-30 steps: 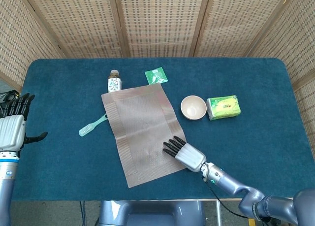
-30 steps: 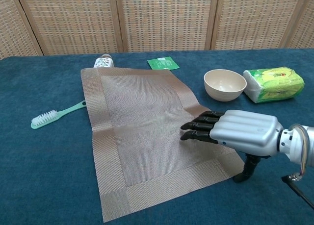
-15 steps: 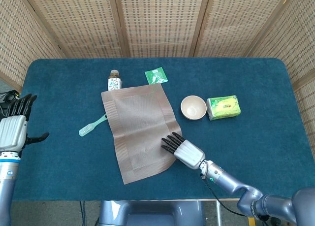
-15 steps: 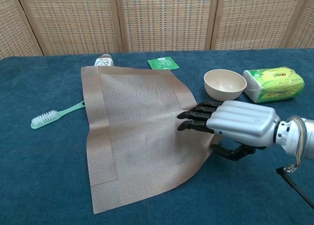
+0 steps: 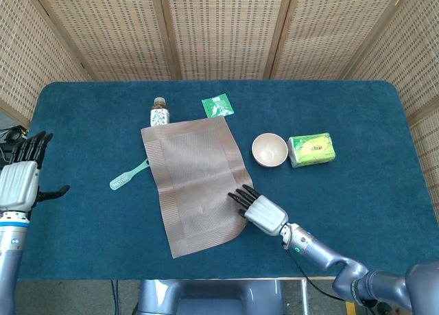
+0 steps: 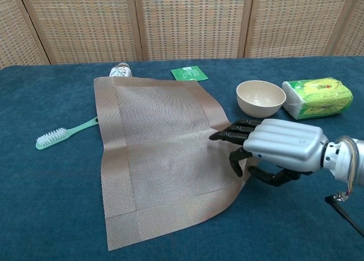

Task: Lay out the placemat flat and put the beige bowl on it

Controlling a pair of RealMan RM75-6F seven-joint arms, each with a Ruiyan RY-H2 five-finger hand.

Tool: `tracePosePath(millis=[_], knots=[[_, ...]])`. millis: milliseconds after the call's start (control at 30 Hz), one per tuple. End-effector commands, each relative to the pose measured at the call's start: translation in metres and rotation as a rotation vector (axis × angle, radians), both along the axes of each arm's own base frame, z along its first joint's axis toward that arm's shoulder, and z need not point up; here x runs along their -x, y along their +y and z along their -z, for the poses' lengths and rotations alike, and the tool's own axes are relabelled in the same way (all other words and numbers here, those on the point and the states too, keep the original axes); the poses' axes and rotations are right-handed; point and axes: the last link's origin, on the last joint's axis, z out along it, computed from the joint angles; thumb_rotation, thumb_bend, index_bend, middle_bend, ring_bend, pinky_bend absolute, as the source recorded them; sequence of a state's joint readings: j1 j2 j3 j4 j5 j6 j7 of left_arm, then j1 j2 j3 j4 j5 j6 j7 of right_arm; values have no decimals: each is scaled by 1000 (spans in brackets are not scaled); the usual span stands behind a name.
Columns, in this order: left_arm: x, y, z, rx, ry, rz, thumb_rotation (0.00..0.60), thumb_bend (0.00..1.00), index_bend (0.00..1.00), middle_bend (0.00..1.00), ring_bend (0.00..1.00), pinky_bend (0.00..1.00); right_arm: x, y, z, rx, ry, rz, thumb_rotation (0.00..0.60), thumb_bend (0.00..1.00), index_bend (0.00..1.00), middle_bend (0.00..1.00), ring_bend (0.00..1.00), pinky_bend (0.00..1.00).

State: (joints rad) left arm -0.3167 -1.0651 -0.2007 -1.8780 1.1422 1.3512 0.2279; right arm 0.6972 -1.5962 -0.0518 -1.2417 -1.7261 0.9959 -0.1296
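The brown woven placemat [image 5: 195, 184] [image 6: 159, 153] lies lengthwise in the middle of the blue table, with its near right corner raised and curled. My right hand [image 5: 259, 212] [image 6: 273, 150] is at the mat's right edge. Its fingers [image 6: 233, 135] lie on top of the mat and its thumb is at the rim, pinching the edge. The beige bowl [image 5: 269, 150] [image 6: 260, 98] stands upright on the cloth just right of the mat, beyond that hand. My left hand [image 5: 19, 178] hovers at the table's far left with its fingers apart, holding nothing.
A mint toothbrush [image 5: 128, 175] [image 6: 62, 133] lies left of the mat. A small bottle [image 5: 159, 113] [image 6: 119, 71] and a green packet [image 5: 217, 106] [image 6: 189, 73] sit at the mat's far end. A green tissue pack [image 5: 312, 150] [image 6: 316, 98] lies right of the bowl.
The mat lay flat a second ago. My right hand has since taken its right edge with the thumb and drawn the near right corner up and inward. The left hand stayed put.
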Motion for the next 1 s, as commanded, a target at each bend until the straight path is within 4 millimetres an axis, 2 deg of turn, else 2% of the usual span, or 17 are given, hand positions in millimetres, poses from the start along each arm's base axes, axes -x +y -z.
tracePosePath(millis=[33, 200, 433, 600, 833, 867, 1000], knots=[[0, 0, 0, 1, 0, 0, 600, 0, 0, 0, 0, 0, 1, 0, 0, 0, 0, 1, 600, 759, 594, 0, 0, 0], [0, 0, 1, 9, 1, 1, 600, 0, 0, 0, 0, 0, 2, 4, -2, -4, -13, -14, 600, 745, 676, 0, 0, 0], [-1, 0, 3, 13, 3, 2, 600, 0, 0, 0, 0, 0, 4, 16, -10, -27, -33, -56, 600, 740, 686, 0, 0, 0], [-1, 0, 4, 16, 7, -1, 600, 0, 0, 0, 0, 0, 12, 28, -26, -41, -25, -126, 600, 735, 687, 0, 0, 0], [-4, -2, 8, 28, 16, 7, 600, 0, 0, 0, 0, 0, 46, 42, -72, -47, 104, -297, 600, 731, 693, 0, 0, 0], [-5, -2, 9, 29, 17, 9, 600, 0, 0, 0, 0, 0, 55, 40, -84, -35, 171, -361, 600, 729, 693, 0, 0, 0], [-6, -2, 11, 34, 20, 12, 600, 0, 0, 0, 0, 0, 72, 29, -107, -5, 324, -496, 600, 717, 693, 0, 0, 0]])
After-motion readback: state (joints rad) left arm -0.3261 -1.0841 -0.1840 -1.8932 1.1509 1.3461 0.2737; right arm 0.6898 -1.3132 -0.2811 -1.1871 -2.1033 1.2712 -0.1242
